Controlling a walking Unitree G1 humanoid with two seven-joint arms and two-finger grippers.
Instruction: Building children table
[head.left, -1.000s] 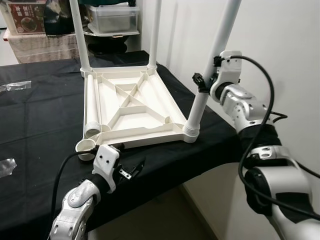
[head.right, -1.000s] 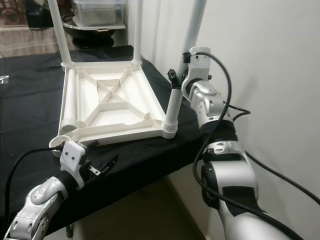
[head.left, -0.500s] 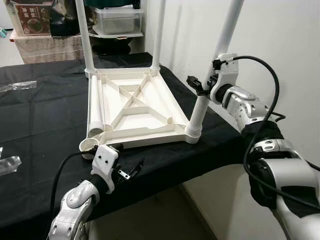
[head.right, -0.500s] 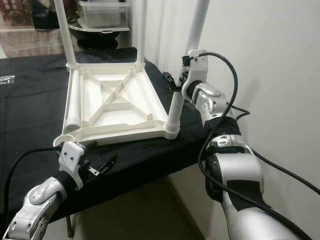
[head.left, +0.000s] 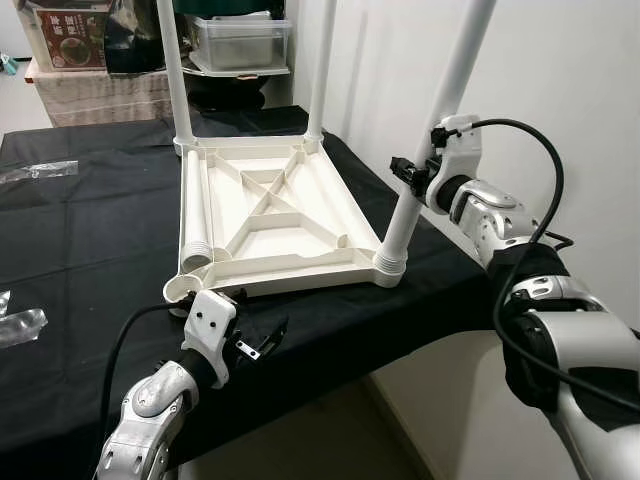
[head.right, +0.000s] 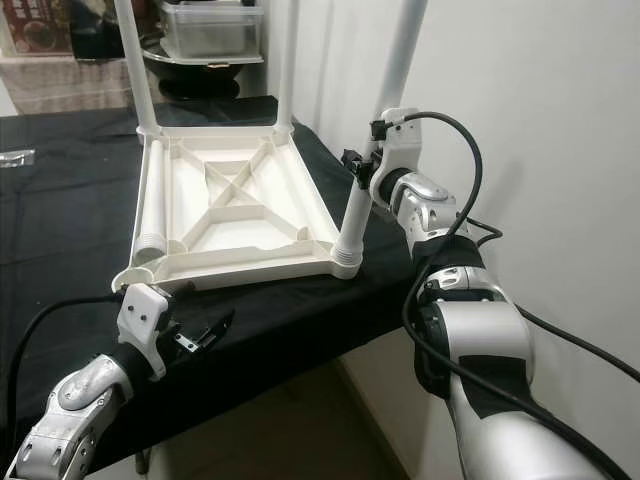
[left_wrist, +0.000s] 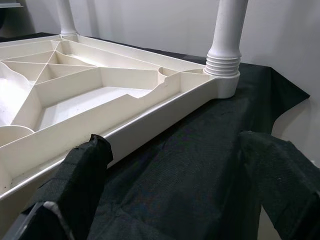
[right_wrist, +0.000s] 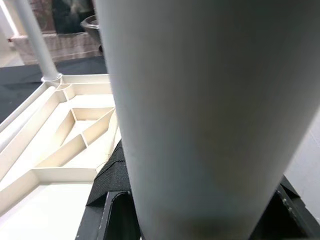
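Right gripper (head.left: 408, 176) is clamped around the near right leg (head.left: 433, 128) of the upturned white tabletop (head.left: 268, 215), partway up from that leg's threaded socket. Head views: tabletop lies underside up on the black-clothed table (head.left: 80, 250), its near right corner close to the cloth's edge. Two far legs stand upright in their sockets; a fourth leg (head.left: 192, 215) lies loose along the tabletop's left rim, and the near left socket (head.left: 178, 291) is empty. Left gripper (head.left: 262, 340) hovers just before the tabletop's near rim, fingers apart, holding nothing.

Left wrist view: spread black fingers (left_wrist: 82, 170) frame the near rim and the seated leg's ribbed collar.

Right wrist view: leg shaft sits between the pads.

Risk: the held leg stands upright; tilting it while turning could cross-thread it or drag the tabletop off the edge.
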